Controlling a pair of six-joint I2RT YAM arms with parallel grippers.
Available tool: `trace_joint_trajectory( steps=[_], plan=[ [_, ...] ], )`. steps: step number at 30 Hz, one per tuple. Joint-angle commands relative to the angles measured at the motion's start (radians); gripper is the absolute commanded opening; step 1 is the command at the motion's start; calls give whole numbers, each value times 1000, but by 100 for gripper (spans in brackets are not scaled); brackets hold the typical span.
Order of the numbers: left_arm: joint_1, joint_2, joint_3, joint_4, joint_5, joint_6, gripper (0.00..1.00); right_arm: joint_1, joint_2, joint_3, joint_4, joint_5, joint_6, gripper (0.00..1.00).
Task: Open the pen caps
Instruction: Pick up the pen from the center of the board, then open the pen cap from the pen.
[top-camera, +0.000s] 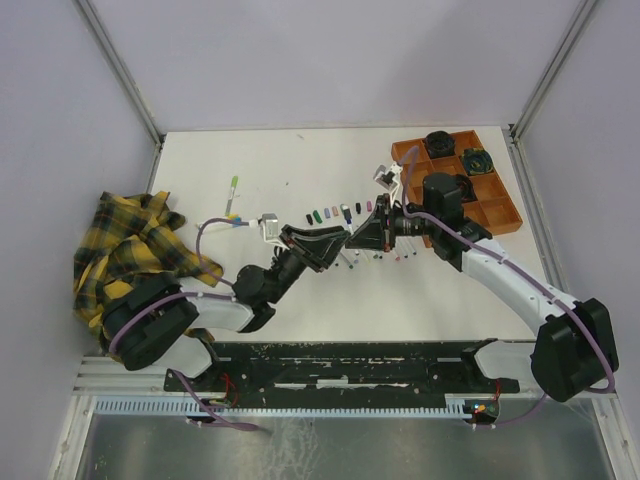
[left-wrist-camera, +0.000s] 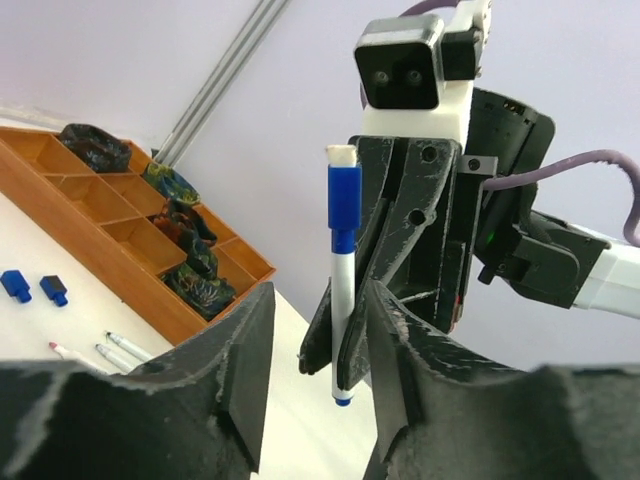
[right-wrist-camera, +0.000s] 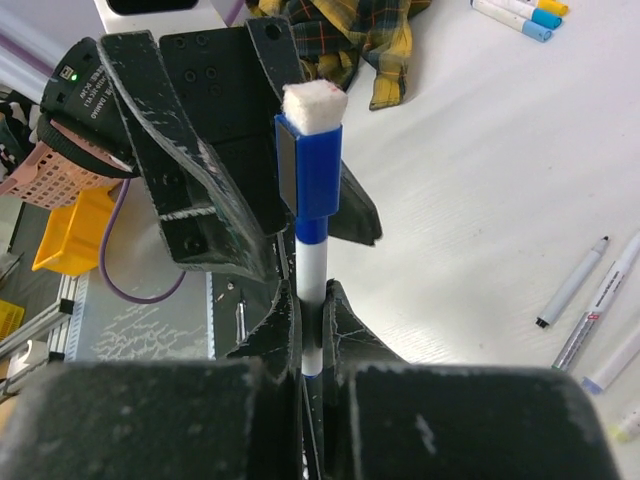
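Orange tray (top-camera: 497, 214) holds black round objects (top-camera: 437, 143); right pincer (right-wrist-camera: 312, 322) clamps pen (right-wrist-camera: 311, 265), blue cap (right-wrist-camera: 308, 170) on; left pincer (left-wrist-camera: 318, 345) parted, empty.

Lower pen barrel (right-wrist-camera: 311, 285) sticking out below right gripper (right-wrist-camera: 312, 318)

- A yellow-and-black plaid cloth (top-camera: 135, 250) lies crumpled at the left edge of the white surface (top-camera: 300, 160).
- An orange compartment tray (top-camera: 497, 212) sits at the far right corner, with dark round objects (top-camera: 438, 143) in several of its compartments.
- Thin white pen barrels (right-wrist-camera: 572, 283), uncapped, lie loose on the surface, a few side by side.
- Pale lilac walls and a metal frame (top-camera: 120, 70) stand around it.
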Motion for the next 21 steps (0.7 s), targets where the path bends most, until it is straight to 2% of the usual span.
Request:
trace_joint_trajectory(
  steps=[1,7,12,16,21],
  plan=[
    [-3,-104,-21,27,-39,10,53,0,-8,72,-43,-39,-70,0],
    [-3,-274,16,-299,-6,61,69,-4,0,98,-119,-53,-131,0],
    [2,-379,104,-610,-11,103,78,-4,5,115,-164,-66,-162,0],
    [16,-389,211,-837,9,110,78,-4,4,115,-168,-68,-171,0],
    [31,-357,287,-916,85,83,77,-4,14,119,-180,-73,-180,0]
  ],
)
